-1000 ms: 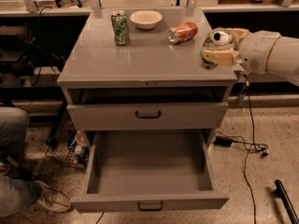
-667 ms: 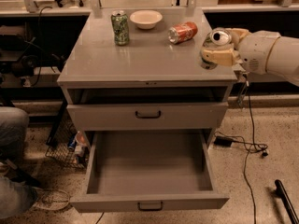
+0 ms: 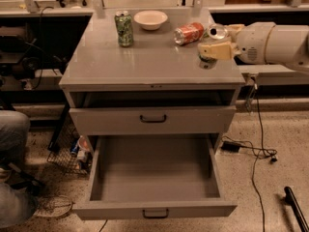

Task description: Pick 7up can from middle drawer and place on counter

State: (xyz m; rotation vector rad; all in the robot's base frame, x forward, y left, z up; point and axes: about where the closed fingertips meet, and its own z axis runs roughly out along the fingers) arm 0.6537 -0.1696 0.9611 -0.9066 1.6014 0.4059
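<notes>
The middle drawer (image 3: 154, 178) stands pulled out at 6 o'clock. At the counter's (image 3: 145, 62) 3 o'clock edge, the gripper (image 3: 211, 50) is clamped on the pale 7up can (image 3: 217, 32). Its silver top and green base show, the fingers hide its middle, and whether it touches the counter is unclear.

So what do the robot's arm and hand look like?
The arm is a fat, smooth white tube with a rounded end, coming in from the right. Its hand is pale cream-yellow and blocky, and it sits above the right edge of the grey counter.
</notes>
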